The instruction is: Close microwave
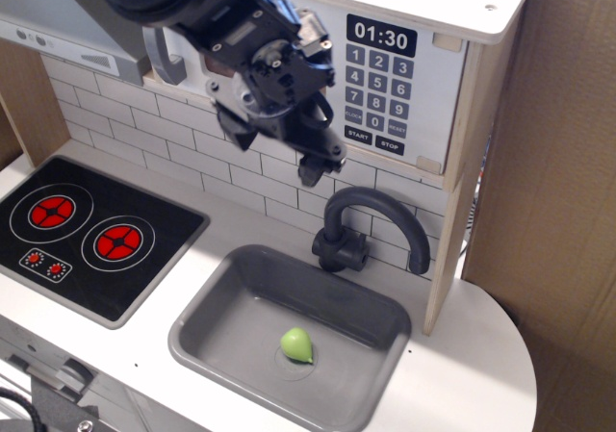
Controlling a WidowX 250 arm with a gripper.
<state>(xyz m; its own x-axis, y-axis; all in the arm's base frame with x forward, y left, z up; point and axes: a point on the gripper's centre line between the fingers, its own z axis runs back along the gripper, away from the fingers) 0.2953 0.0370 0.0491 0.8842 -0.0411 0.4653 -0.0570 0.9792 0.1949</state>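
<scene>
The gripper (pixel 313 170) hangs before the microwave (pixel 385 76), above the faucet (pixel 371 225); it is open and empty.

microwave (pixel 385 76) door behind arm (pixel 192 9)

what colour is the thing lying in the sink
Light green, lying near the drain of the grey sink; the only camera view shows it.

Lighting: bright, even, diffuse; soft shadows inside grey plastic sink basin (pixel 227 309). Focus sharp except for blur on the moving gripper; no glare, distortion.
</scene>
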